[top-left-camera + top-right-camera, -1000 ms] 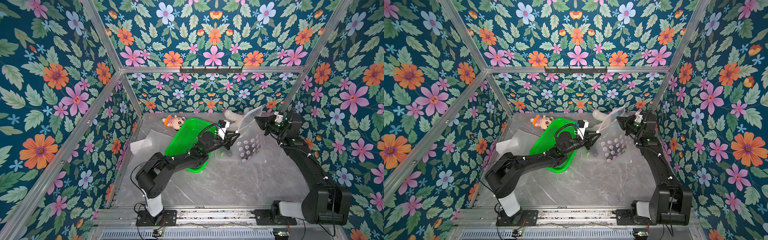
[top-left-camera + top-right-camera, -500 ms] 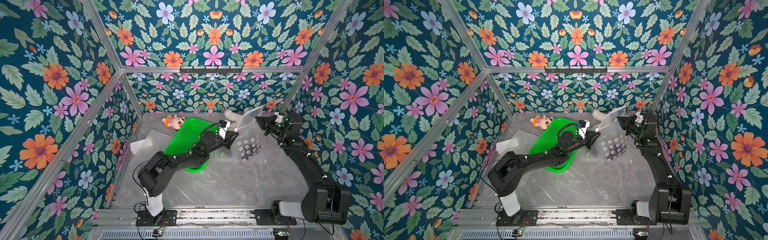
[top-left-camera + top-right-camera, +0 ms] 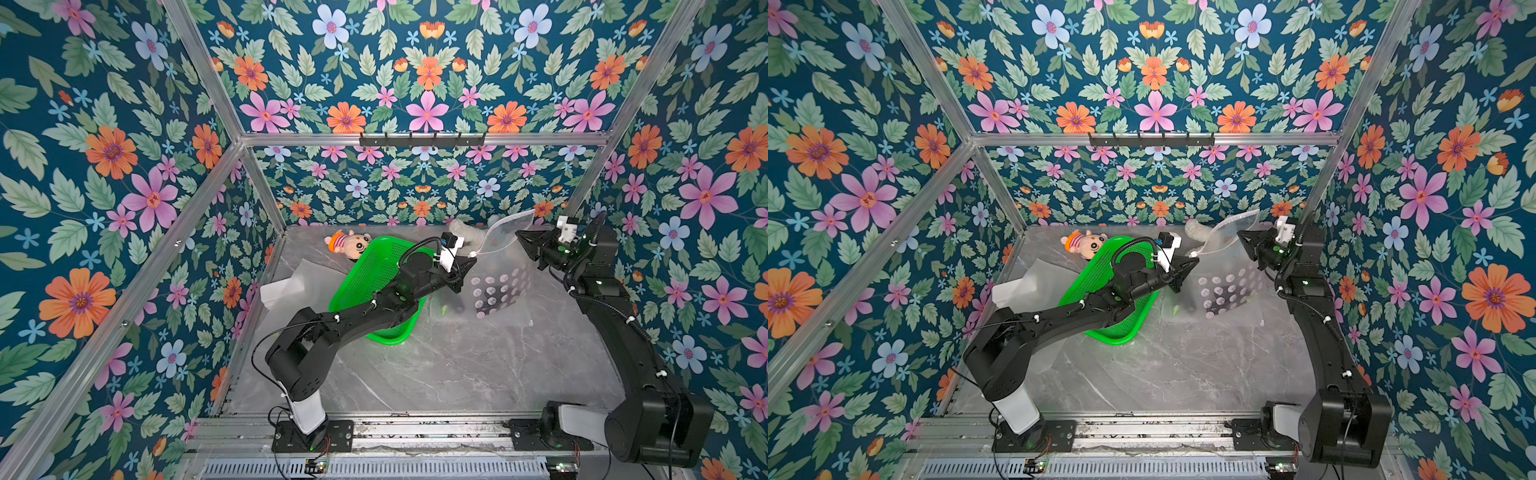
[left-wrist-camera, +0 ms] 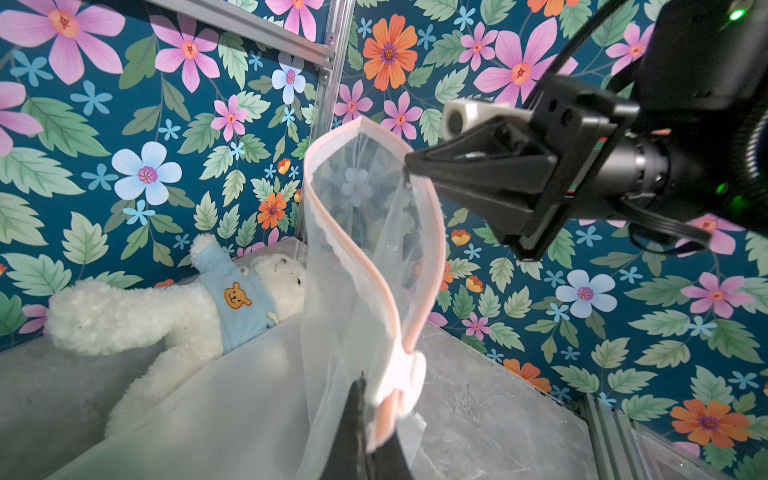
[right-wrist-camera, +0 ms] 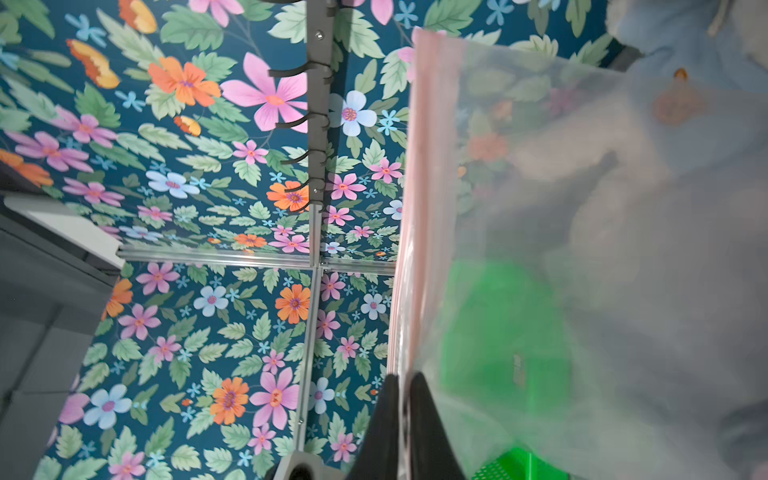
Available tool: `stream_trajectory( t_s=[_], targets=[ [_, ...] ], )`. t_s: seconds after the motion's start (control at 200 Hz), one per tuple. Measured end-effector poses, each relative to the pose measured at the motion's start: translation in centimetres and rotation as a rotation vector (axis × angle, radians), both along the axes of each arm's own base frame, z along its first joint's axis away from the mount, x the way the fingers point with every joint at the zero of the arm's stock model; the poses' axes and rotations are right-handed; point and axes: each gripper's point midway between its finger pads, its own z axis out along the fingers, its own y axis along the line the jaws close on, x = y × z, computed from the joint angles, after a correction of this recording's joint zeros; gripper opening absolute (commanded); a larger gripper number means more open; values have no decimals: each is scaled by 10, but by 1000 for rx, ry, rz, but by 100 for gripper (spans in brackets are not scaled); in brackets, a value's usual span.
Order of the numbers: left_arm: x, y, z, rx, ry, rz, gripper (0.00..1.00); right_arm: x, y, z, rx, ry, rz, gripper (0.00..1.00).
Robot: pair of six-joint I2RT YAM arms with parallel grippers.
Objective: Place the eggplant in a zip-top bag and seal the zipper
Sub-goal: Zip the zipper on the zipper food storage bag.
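1. Two arms rise from the near edge of the grey marbled bench. The left arm reaches across above the green mesh basket, which lies left of centre.
2. Pale translucent sheets lie flat on the bench just left of the basket.
3. The zip-top bag is right of the basket. Its lower part, printed with rows of round dots, rests on the bench, and its upper part is lifted toward the back wall. Low inside it the eggplant is seen only dimly through the plastic, as a dark shape with a green spot.
4. The left tool has its jaws closed on the zipper, just beside the white slider, at the lower end of the bag's mouth.
5. The right tool has its jaws nearly together, with the zipper's pink strip pinched between them. It holds the strip near the higher, farther corner of the mouth. In the left wrist view the two strips bow apart between the tools, so the mouth stands open.
6. Two toys lie along the back wall. A plush doll in an orange striped cap touches the basket's far rim. A white plush bear lies behind the bag. Its blue shirt carries an orange bear-face patch.
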Motion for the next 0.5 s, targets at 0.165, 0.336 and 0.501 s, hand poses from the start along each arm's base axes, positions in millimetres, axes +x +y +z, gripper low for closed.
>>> stream_trajectory(
  t_s=[0.165, 0.336, 0.501],
  targets=[
    [10, 7, 7, 67, -19, -5, 0, -23, -8, 30, -189, -136, -45, 38],
    [15, 9, 11, 124, -14, -68, 0, -33, -10, 52, -345, -236, -42, 41],
    [8, 9, 15, 190, -17, -162, 0, -35, 0, 62, -452, -336, 41, 43]
  ],
)
